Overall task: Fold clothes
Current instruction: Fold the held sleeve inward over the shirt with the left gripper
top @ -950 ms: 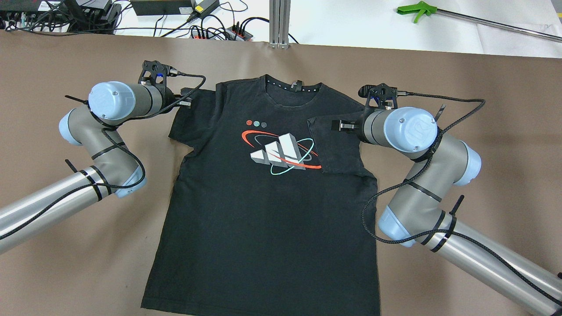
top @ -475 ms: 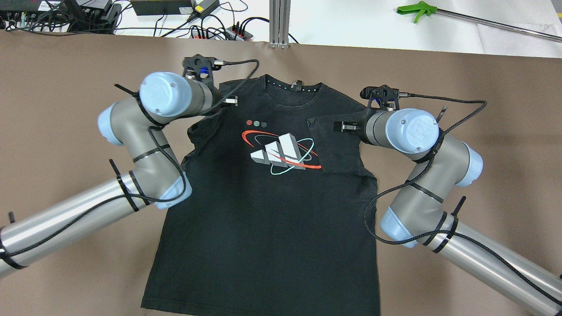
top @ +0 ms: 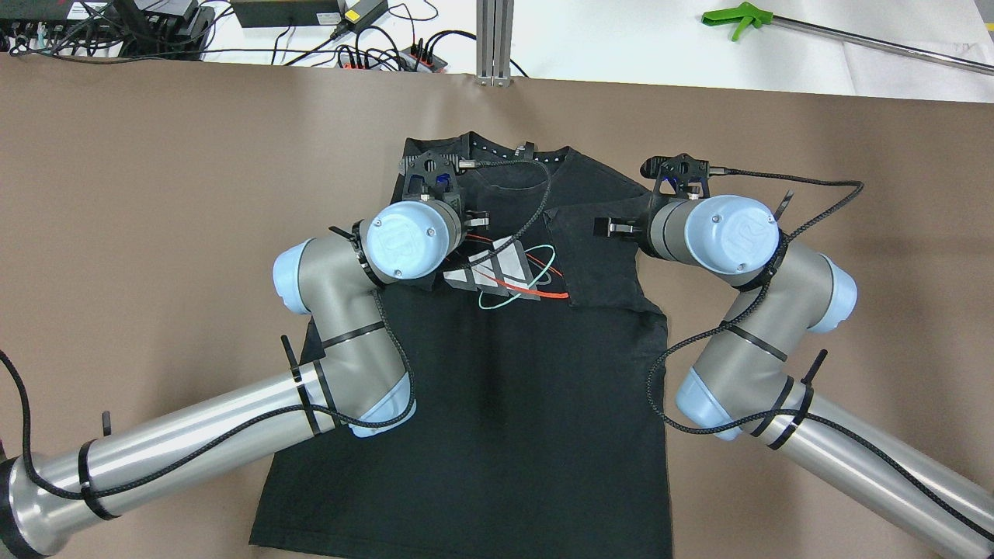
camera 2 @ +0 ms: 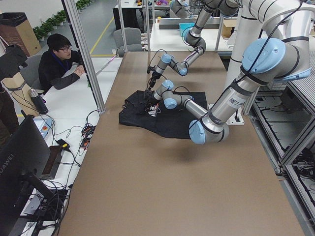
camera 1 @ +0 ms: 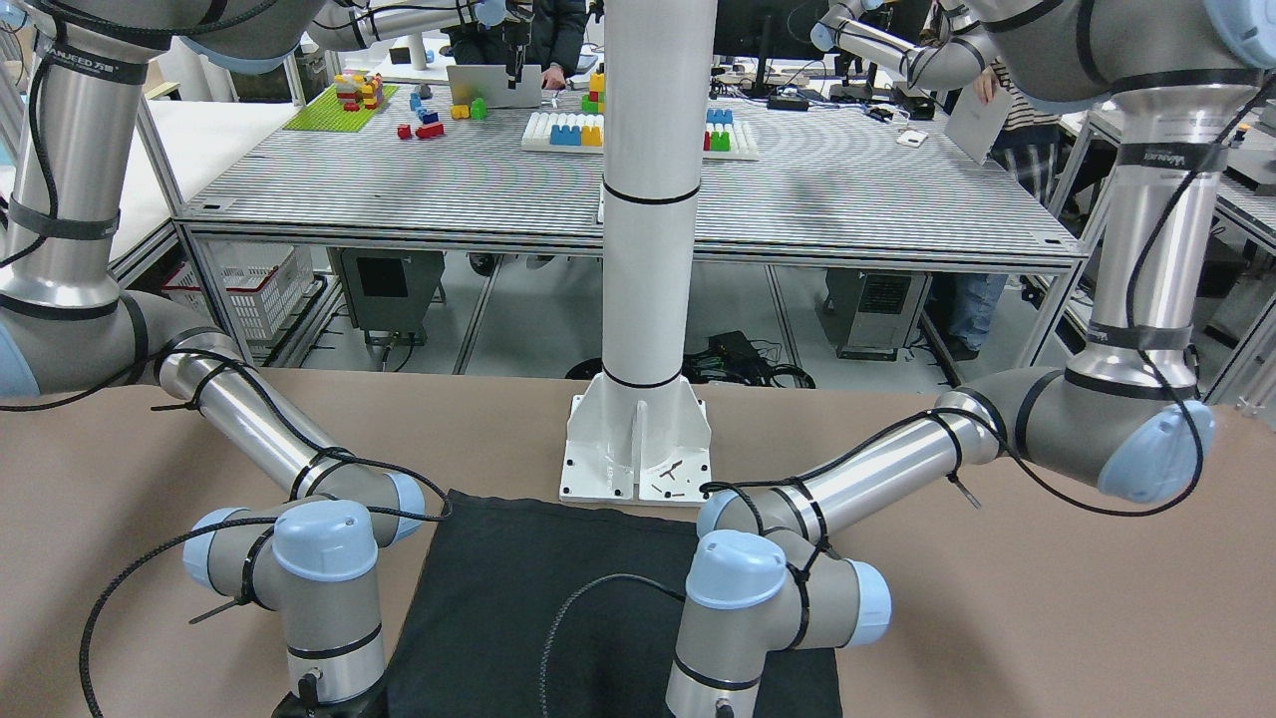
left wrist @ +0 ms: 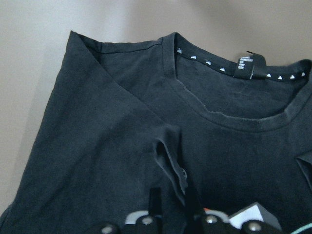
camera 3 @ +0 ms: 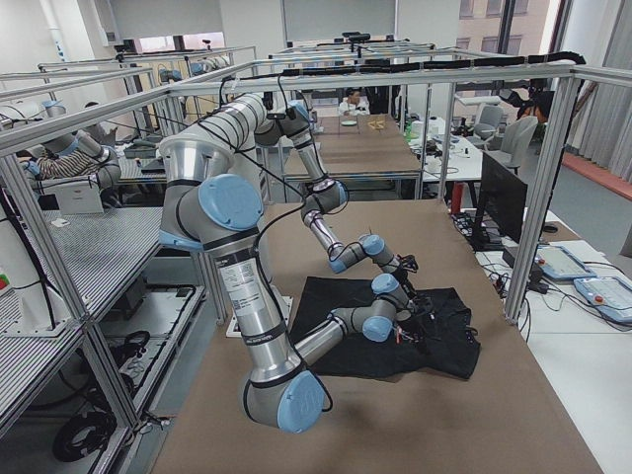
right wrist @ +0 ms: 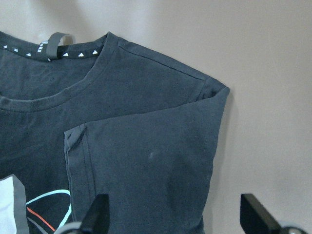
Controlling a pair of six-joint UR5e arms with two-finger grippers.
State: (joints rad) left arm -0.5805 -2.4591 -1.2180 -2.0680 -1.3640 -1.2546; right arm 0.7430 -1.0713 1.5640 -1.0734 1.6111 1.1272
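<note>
Black printed cotton T-shirt (top: 481,419) lies flat on the brown table (top: 155,194), hem nearest the robot and collar (top: 516,155) far. Left gripper (left wrist: 173,195) is pinching the left sleeve (left wrist: 168,161) above the chest print (top: 512,272), so I'd guess it lays down rightward. Right gripper (right wrist: 178,212) hangs spread wide over the folded right sleeve (right wrist: 146,156).

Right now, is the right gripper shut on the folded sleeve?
No, the right gripper is open, fingers wide apart above the folded sleeve.

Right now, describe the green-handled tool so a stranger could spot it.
From the brown table with the black T-shirt, look past its far edge to the white surface. At its right end in the overhead view lies the green-handled tool: the only green thing there, with a long metal rod.
</note>
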